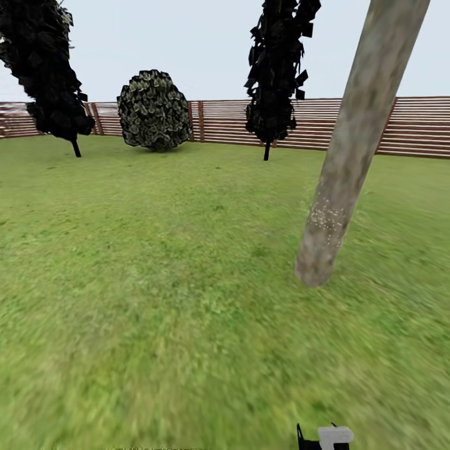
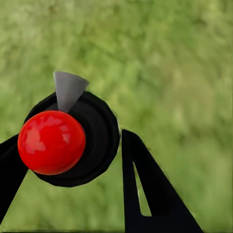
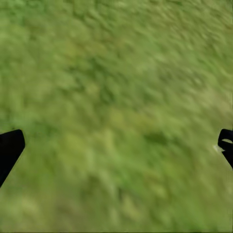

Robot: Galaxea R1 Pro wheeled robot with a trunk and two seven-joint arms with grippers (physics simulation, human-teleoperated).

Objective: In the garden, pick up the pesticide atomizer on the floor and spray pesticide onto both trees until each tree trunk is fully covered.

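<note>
Two black fingers of your left gripper (image 2: 73, 160) clench the red-capped black atomizer (image 2: 68, 138); your right gripper (image 3: 116, 150) hangs spread wide over grass (image 3: 116, 73).

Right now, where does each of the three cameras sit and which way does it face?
Head view: on the robot's head, facing forward and down across the lawn to the tree trunk and fence.
Left wrist view: near the left hand, looking down at grass past the atomizer it holds.
Right wrist view: near the right hand, fingers spread, facing grass.
All three views share the lawn.
</note>
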